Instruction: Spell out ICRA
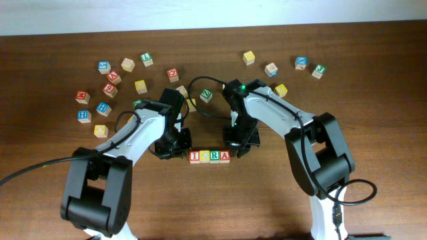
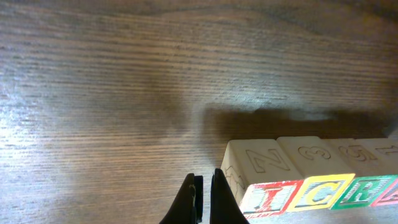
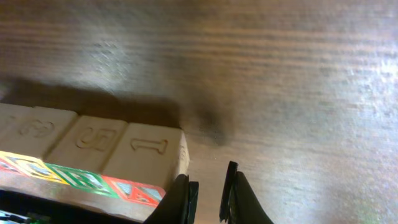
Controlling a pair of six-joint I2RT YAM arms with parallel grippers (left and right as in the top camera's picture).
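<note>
Four wooden cubes stand in a touching row at the table's middle: red I [image 1: 194,157], yellow C [image 1: 204,157], green R [image 1: 214,157], red A [image 1: 225,157]. My left gripper [image 1: 179,152] sits at the row's left end, shut and empty. In the left wrist view its tips [image 2: 204,178] are right beside the I cube [image 2: 270,196]. My right gripper [image 1: 239,148] sits at the row's right end. In the right wrist view it [image 3: 208,174] is nearly shut, a narrow gap with nothing in it, its left finger against the A cube [image 3: 134,190].
Loose letter cubes lie scattered along the back: a cluster at the left [image 1: 107,87], a yellow one [image 1: 249,57], several at the right [image 1: 301,63], and a few between the arms [image 1: 206,95]. Bare wood lies in front of the row.
</note>
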